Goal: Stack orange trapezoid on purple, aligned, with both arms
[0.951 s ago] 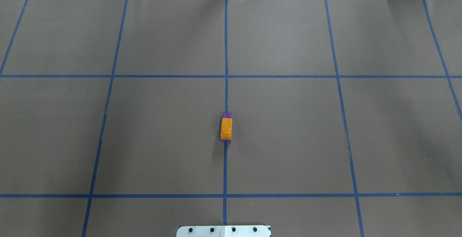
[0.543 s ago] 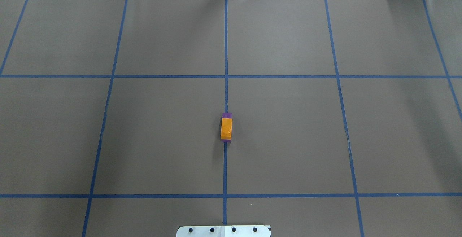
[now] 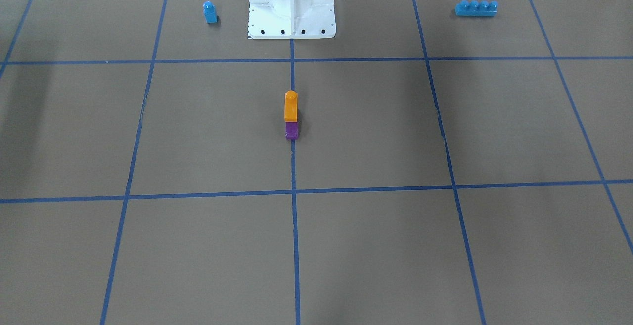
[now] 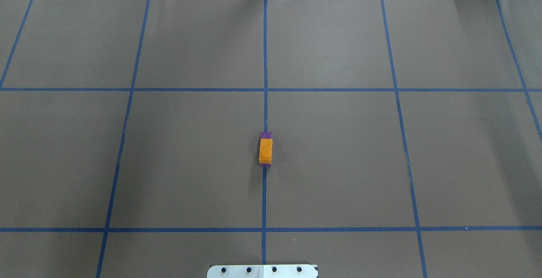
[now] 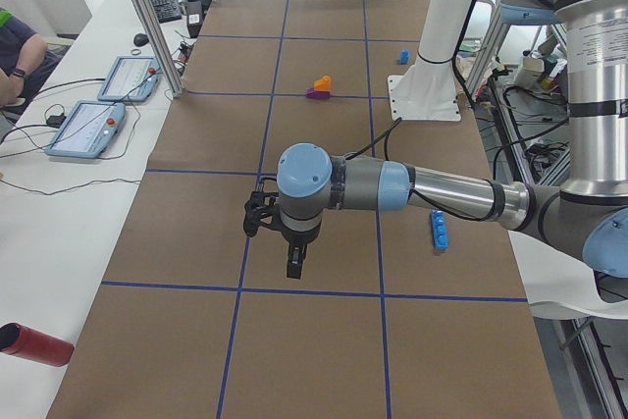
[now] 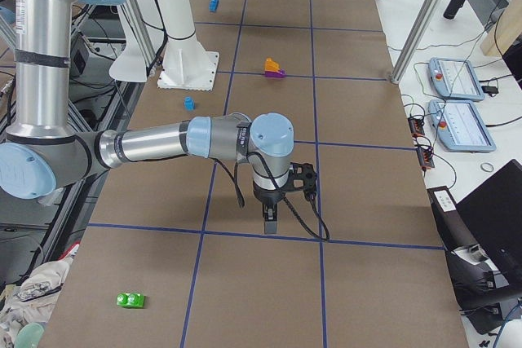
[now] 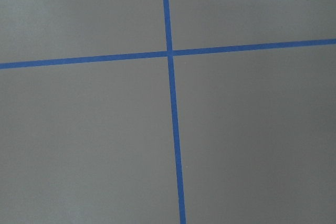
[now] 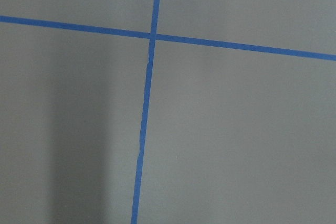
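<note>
Where the front-facing camera looks down, the orange trapezoid (image 3: 291,106) sits on top of the purple (image 3: 292,130), stud up. The pair stands on the blue tape line (image 3: 293,166) at the middle of the brown table (image 3: 198,127), in front of the white robot base (image 3: 292,3). A small blue block (image 3: 210,12) is just beside the base on one side, and a long blue brick (image 3: 476,8) lies well off on the other.

Overhead: orange covers most of purple. A purple strip shows at the far end, a thin sliver at the near end. The long sides run along the centre tape line.

Exterior left: left gripper (image 5: 295,267) points down above the table, well apart from the stack. Cannot tell whether its fingers are spread or pressed together.

Exterior right: right gripper (image 6: 270,224) likewise points down over the table, well apart from the stack. Finger state cannot be told here either. A green block (image 6: 130,300) lies near the close end of the table.

Both wrist cameras: only brown surface and crossing tape lines
</note>
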You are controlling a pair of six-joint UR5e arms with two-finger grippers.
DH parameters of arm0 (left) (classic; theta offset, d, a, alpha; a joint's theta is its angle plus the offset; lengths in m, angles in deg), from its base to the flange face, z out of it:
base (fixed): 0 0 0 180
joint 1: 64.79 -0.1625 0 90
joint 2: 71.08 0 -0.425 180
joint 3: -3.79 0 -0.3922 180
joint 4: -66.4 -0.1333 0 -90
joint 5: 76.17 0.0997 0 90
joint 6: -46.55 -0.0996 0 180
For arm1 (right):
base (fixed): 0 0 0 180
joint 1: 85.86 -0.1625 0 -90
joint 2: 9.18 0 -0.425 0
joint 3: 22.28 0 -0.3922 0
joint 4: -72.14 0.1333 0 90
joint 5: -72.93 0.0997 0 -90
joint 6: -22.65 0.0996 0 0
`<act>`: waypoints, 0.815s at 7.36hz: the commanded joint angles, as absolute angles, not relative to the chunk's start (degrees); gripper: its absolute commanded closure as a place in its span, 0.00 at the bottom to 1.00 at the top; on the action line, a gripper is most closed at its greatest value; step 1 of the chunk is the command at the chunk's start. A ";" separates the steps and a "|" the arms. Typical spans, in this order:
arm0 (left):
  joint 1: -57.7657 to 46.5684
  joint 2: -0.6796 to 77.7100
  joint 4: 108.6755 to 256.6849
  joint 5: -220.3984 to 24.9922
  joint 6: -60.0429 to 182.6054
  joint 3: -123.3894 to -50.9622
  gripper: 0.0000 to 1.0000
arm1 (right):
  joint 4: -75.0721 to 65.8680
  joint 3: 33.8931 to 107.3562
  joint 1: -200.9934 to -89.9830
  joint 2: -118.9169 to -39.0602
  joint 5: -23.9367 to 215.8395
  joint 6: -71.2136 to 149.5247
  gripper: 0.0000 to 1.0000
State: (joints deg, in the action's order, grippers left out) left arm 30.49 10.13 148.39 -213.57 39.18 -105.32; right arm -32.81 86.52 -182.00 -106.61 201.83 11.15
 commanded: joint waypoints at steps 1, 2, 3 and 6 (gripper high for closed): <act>30.57 9.87 149.72 -213.63 39.17 -105.10 0.00 | -29.82 86.00 -181.40 -106.91 201.86 13.50 0.00; 30.57 9.52 149.81 -213.20 39.17 -105.19 0.00 | -29.63 85.82 -180.78 -106.92 202.04 14.04 0.00; 30.57 9.43 149.81 -212.93 39.25 -105.19 0.00 | -29.63 85.91 -180.34 -106.92 202.65 14.91 0.00; 30.57 9.34 149.81 -212.93 39.26 -105.02 0.00 | -29.46 85.91 -180.16 -106.92 204.24 14.92 0.00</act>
